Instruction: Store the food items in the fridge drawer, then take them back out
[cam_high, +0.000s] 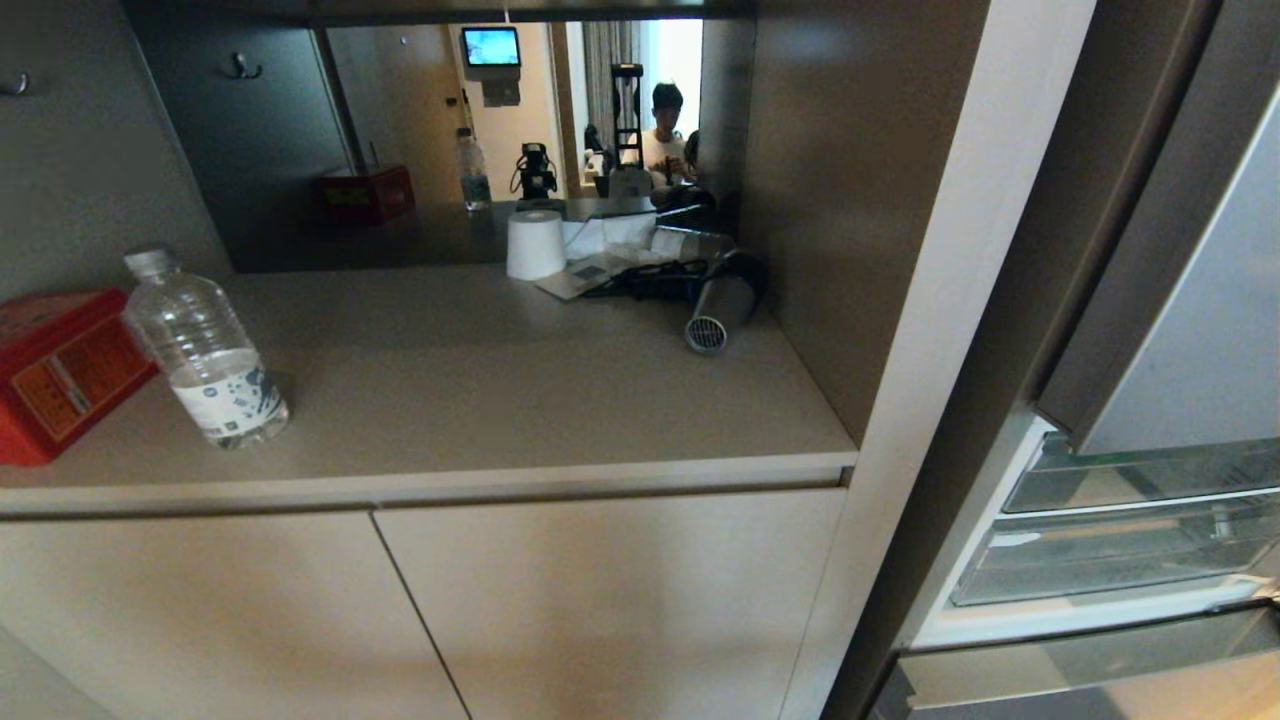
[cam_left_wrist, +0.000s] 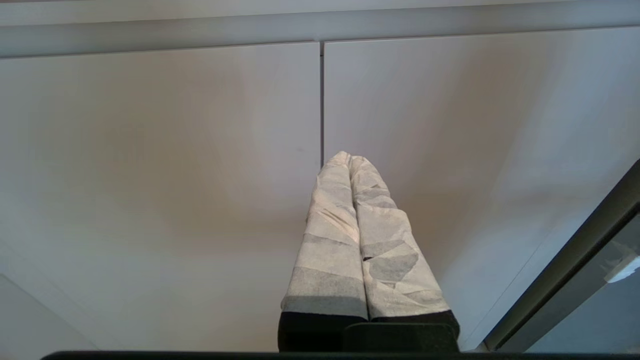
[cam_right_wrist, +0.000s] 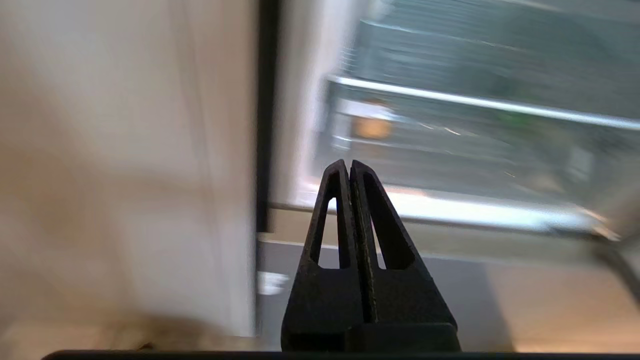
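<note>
A: Grippers, nearest first?
B: Right gripper (cam_right_wrist: 349, 167) empty, black fingers pressed together, pointing at the fridge drawer (cam_right_wrist: 450, 125), which lies beyond its tips with a clear gap. Left gripper (cam_left_wrist: 348, 159) parked, taped fingers together, facing the beige cabinet doors (cam_left_wrist: 160, 175).

A: Drawer position?
B: Head view: fridge drawer (cam_high: 1120, 545) pushed in, low on the right of the counter (cam_high: 500, 380). Contents blurred; food items not identifiable.
</note>
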